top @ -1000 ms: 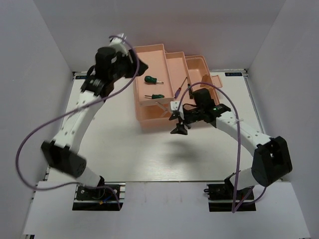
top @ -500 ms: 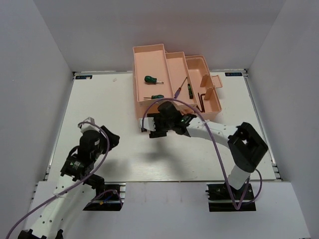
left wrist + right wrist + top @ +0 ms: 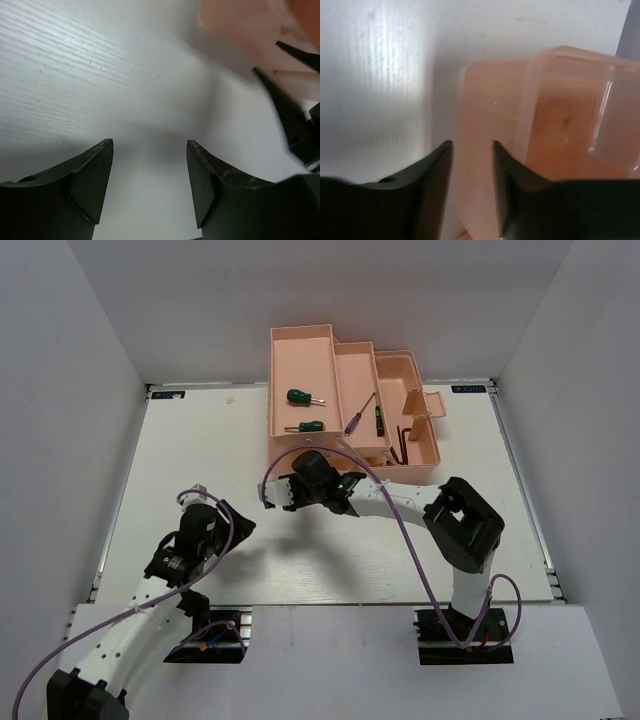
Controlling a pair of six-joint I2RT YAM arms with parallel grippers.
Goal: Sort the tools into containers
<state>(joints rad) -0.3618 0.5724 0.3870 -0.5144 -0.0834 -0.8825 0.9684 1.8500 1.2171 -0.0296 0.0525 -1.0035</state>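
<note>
The salmon-pink toolbox (image 3: 425,455) stands open at the back middle of the table. Two green-handled screwdrivers (image 3: 298,397) (image 3: 311,426) lie in its left tray. A thin purple-handled screwdriver (image 3: 359,416) lies in the middle tray, and dark hex keys (image 3: 403,436) lie in the right compartment. My right gripper (image 3: 276,492) (image 3: 471,145) is open at the box's front-left corner (image 3: 560,115), whose pink wall shows beyond the gap. My left gripper (image 3: 238,522) (image 3: 150,145) is open and holds nothing, low over bare table at the near left.
A small dark green-and-black tool (image 3: 379,421) lies beside the purple-handled screwdriver. White walls enclose the table on three sides. In the left wrist view the toolbox (image 3: 240,25) and the blurred dark right arm (image 3: 290,115) show at the upper right.
The left arm has swung from beside the toolbox's back left down to the near left of the table. The right arm has swept left along the box's front, its jaws narrowing.
</note>
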